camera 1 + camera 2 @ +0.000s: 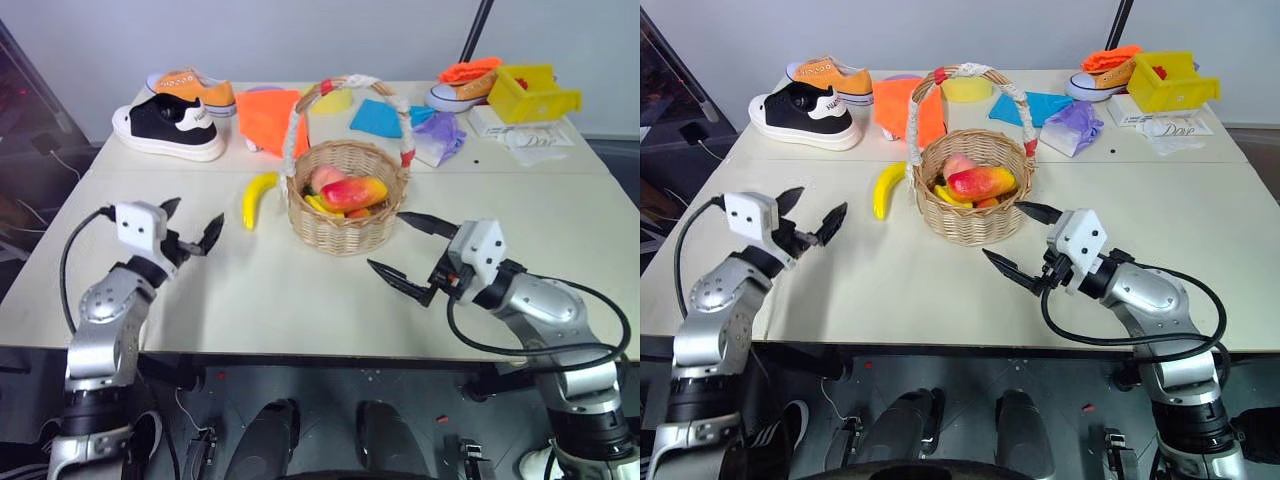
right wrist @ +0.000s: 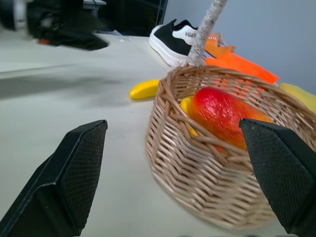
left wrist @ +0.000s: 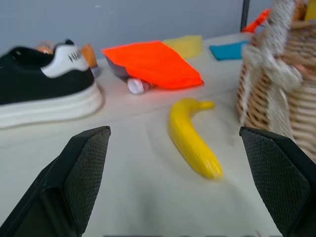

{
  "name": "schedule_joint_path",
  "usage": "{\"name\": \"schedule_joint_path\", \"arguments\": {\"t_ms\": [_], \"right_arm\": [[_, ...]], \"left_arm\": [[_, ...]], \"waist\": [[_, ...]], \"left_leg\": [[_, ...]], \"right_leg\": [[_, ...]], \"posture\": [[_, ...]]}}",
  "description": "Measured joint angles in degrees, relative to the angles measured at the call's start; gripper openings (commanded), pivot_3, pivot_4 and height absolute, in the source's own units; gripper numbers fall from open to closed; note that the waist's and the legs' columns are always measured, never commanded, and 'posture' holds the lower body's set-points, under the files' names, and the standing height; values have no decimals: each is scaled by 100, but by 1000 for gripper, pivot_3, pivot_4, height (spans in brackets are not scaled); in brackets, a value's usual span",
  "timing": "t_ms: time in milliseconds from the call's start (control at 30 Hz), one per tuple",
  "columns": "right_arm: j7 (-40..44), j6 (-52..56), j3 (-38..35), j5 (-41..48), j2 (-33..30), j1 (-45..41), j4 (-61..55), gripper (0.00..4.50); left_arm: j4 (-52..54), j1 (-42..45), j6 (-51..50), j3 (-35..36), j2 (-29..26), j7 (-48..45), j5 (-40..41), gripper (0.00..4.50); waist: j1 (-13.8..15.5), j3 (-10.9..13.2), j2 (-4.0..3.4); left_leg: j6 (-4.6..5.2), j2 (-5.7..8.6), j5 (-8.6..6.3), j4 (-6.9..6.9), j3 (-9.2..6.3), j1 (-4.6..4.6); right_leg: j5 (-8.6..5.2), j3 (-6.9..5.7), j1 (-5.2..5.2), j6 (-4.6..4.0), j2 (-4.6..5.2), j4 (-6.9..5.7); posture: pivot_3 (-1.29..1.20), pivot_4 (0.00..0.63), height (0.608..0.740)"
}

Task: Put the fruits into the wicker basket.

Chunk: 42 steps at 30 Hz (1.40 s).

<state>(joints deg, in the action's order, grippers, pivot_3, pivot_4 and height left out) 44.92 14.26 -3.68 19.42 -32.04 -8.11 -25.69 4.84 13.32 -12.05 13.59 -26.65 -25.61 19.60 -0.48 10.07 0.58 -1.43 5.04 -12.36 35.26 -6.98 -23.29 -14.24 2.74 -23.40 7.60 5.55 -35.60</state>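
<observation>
Banana (image 1: 258, 198) lies lengthwise ahead-right of the spread, empty left gripper (image 1: 192, 229), the nearer one, beside wicker basket (image 1: 345, 205).

I'm working in what looks like a lab: a plain surface (image 1: 300, 300) strewn with odd props, shoes (image 1: 168, 128), cloths (image 1: 272, 118), a bin (image 1: 532, 92), and loose cables (image 1: 55, 155).

Yellow banana (image 3: 191, 139) on the table (image 3: 138, 192) beside the wicker basket (image 3: 279, 94), ahead-right of the wide-open left end effector (image 3: 182, 185) fingers.
</observation>
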Motion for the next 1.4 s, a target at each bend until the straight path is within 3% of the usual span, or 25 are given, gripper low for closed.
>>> {"name": "schedule_joint_path", "arguments": {"t_ms": [233,433,567,833,933,1133,1267,1400], "right_arm": [[-66,-249,201,-153,26,-323,282,4464],[-109,-314,394,-217,178,-622,480,4464],[-128,-245,437,-217,185,-709,482,4464],[-255,-152,532,-218,241,-752,445,4464],[-313,-78,530,-215,241,-752,439,4500],[-364,-21,532,-160,244,-792,312,4500],[-370,-9,532,-128,241,-792,310,4500],[-424,31,434,-65,224,-787,303,4500]], "left_arm": [[-1086,1290,-841,-394,218,706,-536,4500],[-2231,2549,-1443,-877,266,672,-848,4500],[-3231,3011,-1311,-1309,223,445,-1246,4500],[-5118,3732,-628,-1258,525,412,-1415,4500],[-5467,3782,-484,-1264,620,327,-1460,3587],[-5654,3892,-371,-1265,718,301,-1540,556],[-5418,3779,-238,-1139,676,611,-1536,496],[-3665,2879,-503,-764,304,675,-1363,496]], "waist": [[1,2,3],[-38,3,12],[-34,3,12],[-17,4,15],[-21,5,16],[-31,4,16],[-43,5,17],[-71,5,17]], "left_leg": [[0,2,1,6,-2,1],[-1,4,1,3,-2,0],[-4,4,3,3,-3,1],[-4,5,4,7,-5,-1],[-4,5,4,7,-5,-2],[-4,5,4,8,-5,-1],[-4,4,4,7,-7,-2],[-5,1,4,-1,-3,-3]], "right_leg": [[2,-3,-1,5,-3,-13],[2,-2,-8,11,-3,-22],[2,-3,-12,11,-7,-34],[2,-3,-12,12,-4,-35],[2,-4,-15,12,-4,-40],[1,-3,-15,12,-4,-41],[1,-1,-18,12,-4,-43],[1,8,-30,12,-5,-48]], "posture": [[0,150,740],[0,150,740],[0,150,740],[0,150,740],[0,150,740],[0,150,740],[0,150,740],[0,150,740]]}}
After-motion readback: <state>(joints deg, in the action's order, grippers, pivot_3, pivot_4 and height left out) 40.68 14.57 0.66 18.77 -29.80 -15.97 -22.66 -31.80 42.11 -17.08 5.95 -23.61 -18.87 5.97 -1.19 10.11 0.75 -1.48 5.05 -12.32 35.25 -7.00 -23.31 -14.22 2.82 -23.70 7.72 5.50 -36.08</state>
